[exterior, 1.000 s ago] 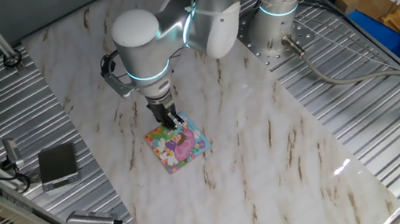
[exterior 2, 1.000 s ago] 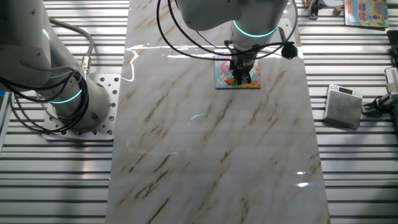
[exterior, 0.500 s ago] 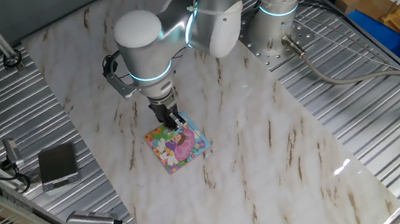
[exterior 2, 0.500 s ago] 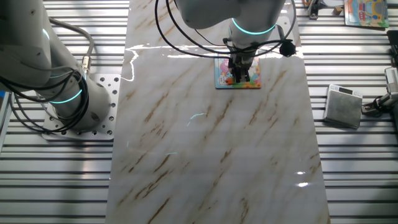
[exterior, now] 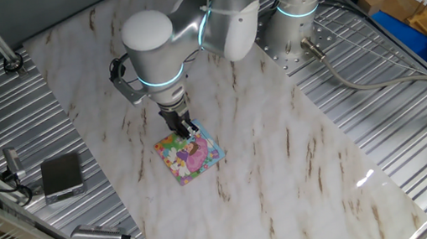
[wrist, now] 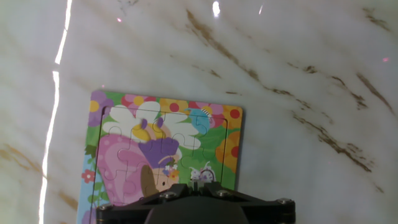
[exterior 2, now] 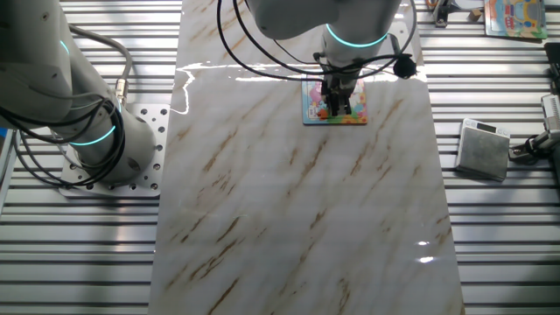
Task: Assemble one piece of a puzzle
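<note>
The puzzle point(exterior: 190, 154) lies flat on the marble table, a small square with a pink, purple, yellow and green cartoon picture; it also shows in the other fixed view point(exterior 2: 334, 102) and the hand view point(wrist: 163, 149). My gripper point(exterior: 188, 131) stands upright with its tips down on the puzzle's far part, also seen in the other fixed view point(exterior 2: 339, 103). In the hand view the gripper point(wrist: 199, 182) has its jaws drawn together, with no loose piece visible between them. A green patch with orange spots point(wrist: 227, 152) lies flush in the picture. The puzzle's far edge is partly hidden under the hand.
A grey box point(exterior: 62, 176) sits on the ribbed metal left of the marble slab point(exterior: 286, 151), and shows at the right in the other fixed view point(exterior 2: 484, 149). The arm's base point(exterior: 294, 35) stands at the slab's far edge. A second arm's base point(exterior 2: 96, 144) stands beside the slab.
The arm has barely moved. The gripper tips stay on the puzzle. The puzzle has not moved.
</note>
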### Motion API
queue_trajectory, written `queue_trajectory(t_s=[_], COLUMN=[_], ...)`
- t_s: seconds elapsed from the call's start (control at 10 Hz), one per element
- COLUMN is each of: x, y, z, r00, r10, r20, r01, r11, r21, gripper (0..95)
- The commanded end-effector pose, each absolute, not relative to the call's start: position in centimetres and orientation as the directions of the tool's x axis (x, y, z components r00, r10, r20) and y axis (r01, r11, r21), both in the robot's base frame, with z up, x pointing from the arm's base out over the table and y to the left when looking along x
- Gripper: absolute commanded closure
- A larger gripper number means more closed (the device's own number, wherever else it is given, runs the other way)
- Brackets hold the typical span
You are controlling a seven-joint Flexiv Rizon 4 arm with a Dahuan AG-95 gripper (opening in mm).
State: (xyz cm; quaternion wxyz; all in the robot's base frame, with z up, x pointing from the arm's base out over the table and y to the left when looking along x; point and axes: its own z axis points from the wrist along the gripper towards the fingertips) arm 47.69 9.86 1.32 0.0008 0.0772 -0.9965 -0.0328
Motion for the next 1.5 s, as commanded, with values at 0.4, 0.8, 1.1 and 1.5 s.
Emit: queue_trajectory(t_s=[0.4, 0.8, 1.1, 1.5], x=[47.4, 47.2, 47.3, 47.4], y=[9.8, 10.2, 10.3, 10.8], z=[0.9, 1.8, 1.8, 1.8], r00=[-0.988, -0.989, -0.989, -0.991], r10=[-0.151, -0.147, -0.146, -0.135], r20=[-0.008, -0.005, -0.007, -0.006], r01=[-0.152, -0.147, -0.146, -0.136], r11=[0.986, 0.987, 0.987, 0.988], r21=[0.072, 0.066, 0.071, 0.072], gripper=[95.0, 95.0, 95.0, 95.0])
